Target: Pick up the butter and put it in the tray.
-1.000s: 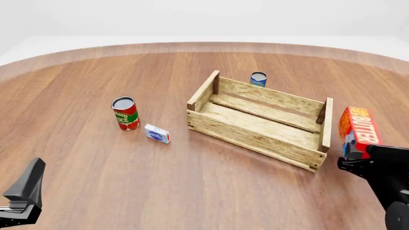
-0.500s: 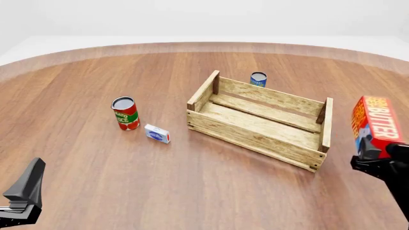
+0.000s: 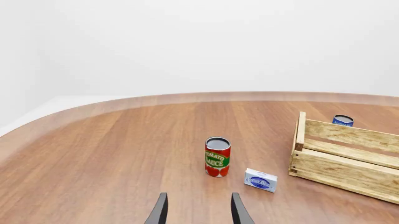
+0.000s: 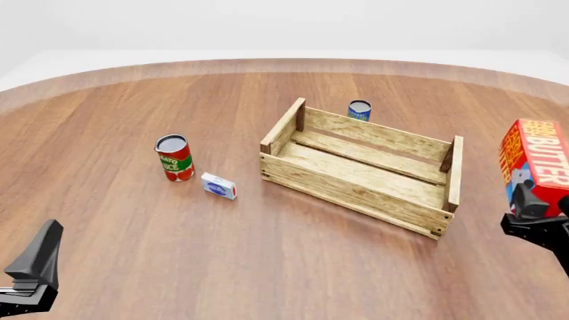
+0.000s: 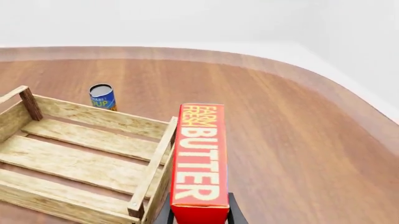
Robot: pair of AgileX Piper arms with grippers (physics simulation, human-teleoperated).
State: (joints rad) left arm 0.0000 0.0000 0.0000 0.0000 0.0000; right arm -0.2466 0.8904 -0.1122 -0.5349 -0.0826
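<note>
1. Presently we find the butter (image 4: pixel 536 165), a tall red rectangular carton with white and yellow lettering, held clear of the table at the right edge of the front view, just to the right of the tray (image 4: pixel 364 168) and outside it.
2. We record the right gripper (image 4: pixel 532 212) clamped on the carton's lower end; in the right wrist view its dark fingers (image 5: pixel 234 215) flank the base of the butter (image 5: pixel 199 163).
3. We note the tray is an open crate of pale, rough-grained slats with darker corner posts; its interior holds nothing that we can see.
4. We observe the left gripper (image 3: pixel 198 212) low at the near left, its two thin black fingers parted with bare wood between them.
5. We log a cylindrical red-and-green can (image 4: pixel 174 158) standing upright left of the tray, and a small white-and-blue box (image 4: pixel 218 186) lying just beside it, apart from both.
6. We log a small blue can (image 4: pixel 359 110) upright behind the tray's far wall.
7. We describe the table (image 4: pixel 133 233) as smooth, glossy brown wood with a curved far edge.
</note>
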